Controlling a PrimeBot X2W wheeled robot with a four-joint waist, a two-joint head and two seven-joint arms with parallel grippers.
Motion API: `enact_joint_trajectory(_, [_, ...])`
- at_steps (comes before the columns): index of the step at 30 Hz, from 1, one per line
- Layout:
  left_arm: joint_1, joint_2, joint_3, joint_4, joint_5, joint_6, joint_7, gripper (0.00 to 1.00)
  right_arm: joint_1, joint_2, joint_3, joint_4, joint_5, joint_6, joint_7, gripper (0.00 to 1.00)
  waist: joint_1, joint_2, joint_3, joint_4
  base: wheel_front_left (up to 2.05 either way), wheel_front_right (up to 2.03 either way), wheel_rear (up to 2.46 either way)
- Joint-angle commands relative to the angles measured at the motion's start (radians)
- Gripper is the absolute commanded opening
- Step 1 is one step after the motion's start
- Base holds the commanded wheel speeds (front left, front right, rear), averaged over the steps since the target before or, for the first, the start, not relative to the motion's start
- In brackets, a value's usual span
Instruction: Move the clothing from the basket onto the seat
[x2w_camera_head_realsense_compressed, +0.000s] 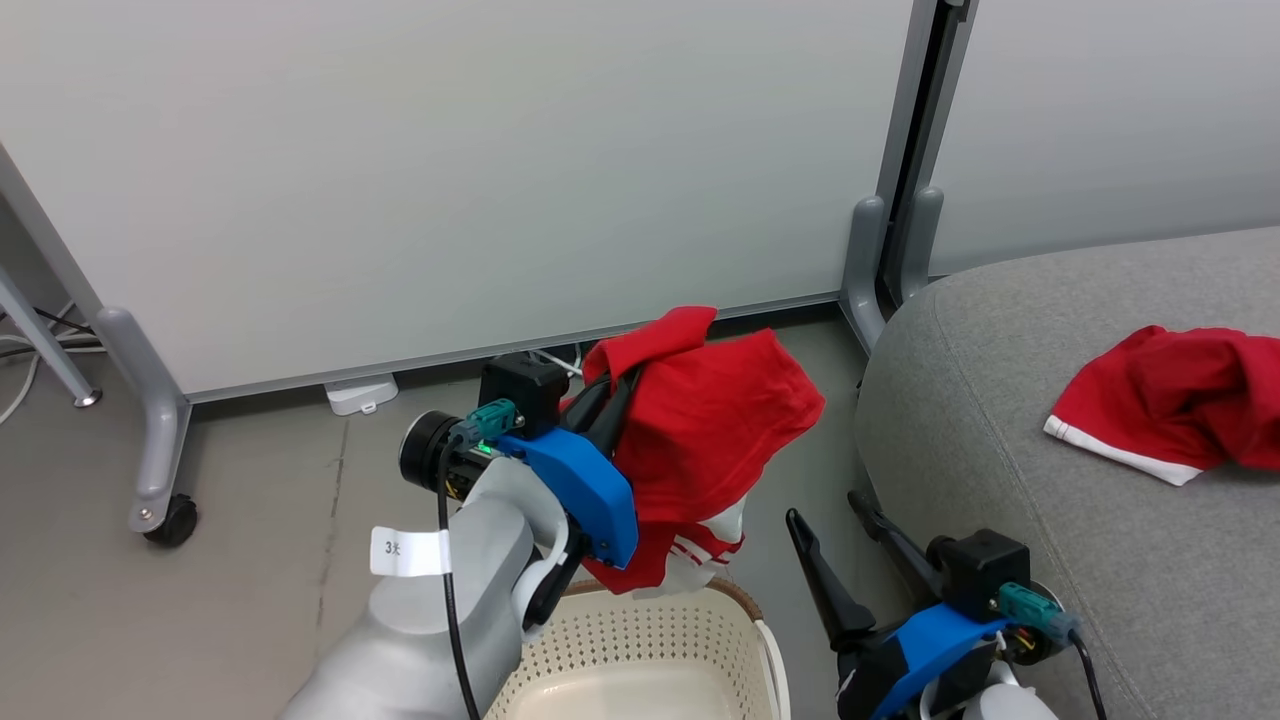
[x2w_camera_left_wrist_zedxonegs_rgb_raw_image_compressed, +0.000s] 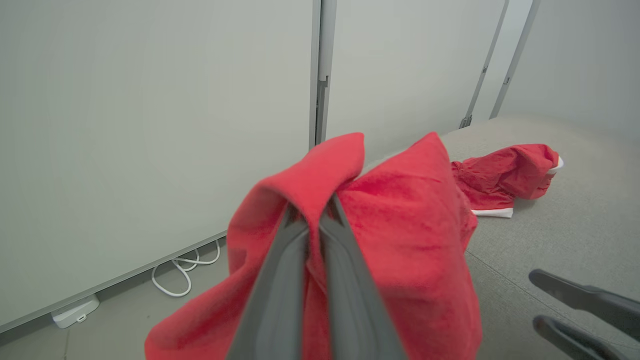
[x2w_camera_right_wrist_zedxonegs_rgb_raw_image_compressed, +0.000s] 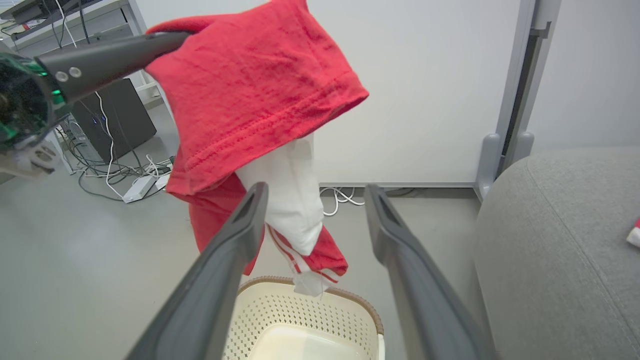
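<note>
Two pieces of clothing are in view. A red garment (x2w_camera_head_realsense_compressed: 710, 420) hangs pinched in the left gripper (x2w_camera_left_wrist_zedxonegs_rgb_raw_image_compressed: 311, 212) above the one basket (x2w_camera_head_realsense_compressed: 650, 625). A second garment (x2w_camera_head_realsense_compressed: 1170, 400) lies on the one seat (x2w_camera_head_realsense_compressed: 1000, 450), far right. The right gripper (x2w_camera_head_realsense_compressed: 827, 507) stands spread and empty.

left gripper (x2w_camera_left_wrist_zedxonegs_rgb_raw_image_compressed: 311, 216) pinches a red garment (x2w_camera_left_wrist_zedxonegs_rgb_raw_image_compressed: 400, 230) in mid-air; a second garment (x2w_camera_left_wrist_zedxonegs_rgb_raw_image_compressed: 505, 175) lies on the grey seat (x2w_camera_left_wrist_zedxonegs_rgb_raw_image_compressed: 580, 230).
</note>
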Motion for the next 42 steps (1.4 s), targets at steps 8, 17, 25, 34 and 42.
enact_joint_trajectory(8, [-0.019,-0.001,-0.029,0.001,-0.028,0.006,-0.003,0.0,-0.04,-0.002,0.125,0.032,0.074,0.0,0.027,1.0,0.0001,-0.0001,0.02,-0.004,0.0,0.0,0.0])
enact_joint_trajectory(17, [-0.034,0.0,-0.063,-0.016,-0.055,0.014,-0.004,0.0,-0.168,-0.002,0.281,0.148,0.246,0.0,0.013,1.0,0.0001,-0.0001,0.04,0.0,0.0,0.0,0.0])
enact_joint_trajectory(25, [-0.039,-0.001,-0.094,-0.026,-0.075,0.017,-0.007,0.0,-0.308,-0.002,0.359,0.273,0.306,0.0,-0.049,1.0,0.0001,-0.0001,0.049,0.008,0.0,0.0,0.0])
enact_joint_trajectory(34, [-0.044,-0.001,-0.13,-0.033,-0.101,0.017,-0.007,0.0,-0.457,-0.002,0.402,0.427,0.222,0.0,-0.09,0.09,0.0001,-0.0001,0.051,0.016,0.0,0.0,0.0])
enact_joint_trajectory(42, [-0.052,0.0,-0.145,-0.022,-0.12,0.021,-0.009,0.0,-0.471,-0.002,0.403,0.474,0.175,0.0,-0.096,0.0,0.0001,-0.0001,0.045,0.019,0.0,0.0,0.0])
